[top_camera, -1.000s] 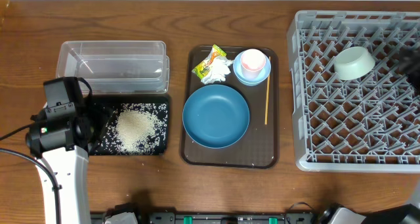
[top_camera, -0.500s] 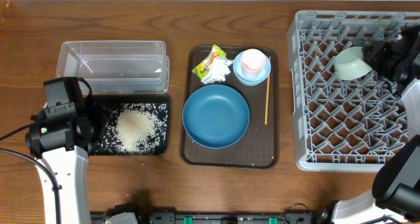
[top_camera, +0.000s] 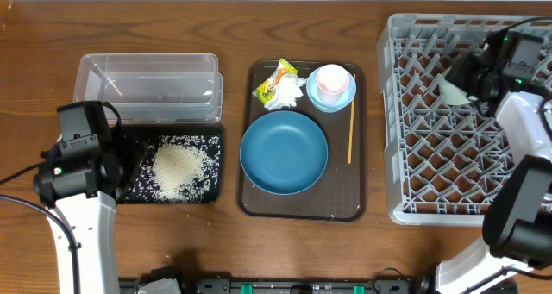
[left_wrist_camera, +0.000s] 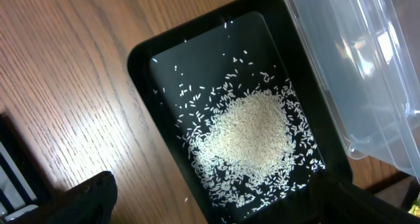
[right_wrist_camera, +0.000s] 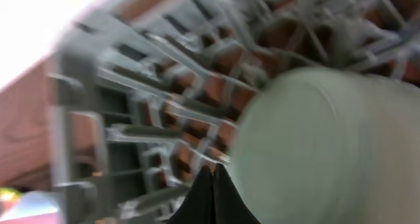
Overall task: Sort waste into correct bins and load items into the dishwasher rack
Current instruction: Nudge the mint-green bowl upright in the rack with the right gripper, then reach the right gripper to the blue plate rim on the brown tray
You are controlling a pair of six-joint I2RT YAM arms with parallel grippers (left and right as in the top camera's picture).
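Note:
My right gripper [top_camera: 466, 75] [right_wrist_camera: 211, 173] hangs over the far part of the grey dishwasher rack [top_camera: 431, 190], its fingers pressed together with nothing between them. A pale mint bowl [top_camera: 449, 92] [right_wrist_camera: 328, 145] lies in the rack just beside the tips, mostly hidden by the arm from above. My left gripper [left_wrist_camera: 220, 207] stands open over the left end of the black tray [top_camera: 215, 135] [left_wrist_camera: 147, 60], which holds a heap of rice [top_camera: 179, 169] [left_wrist_camera: 252, 132]. The brown serving tray [top_camera: 302, 209] carries the blue dish [top_camera: 284, 152], a pink cup [top_camera: 330, 81] in a light blue bowl [top_camera: 343, 98], the wrapper [top_camera: 276, 83], the tissue [top_camera: 294, 94] and the stick [top_camera: 350, 130].
A clear tub [top_camera: 147, 87] [left_wrist_camera: 367, 66] stands behind the black tray, touching it. One rice grain [left_wrist_camera: 186, 199] lies on the wood beside the tray. The right wrist view is blurred.
My right arm has swung in from the right over the rack and its jaws have closed beside the mint bowl. The left arm has not moved.

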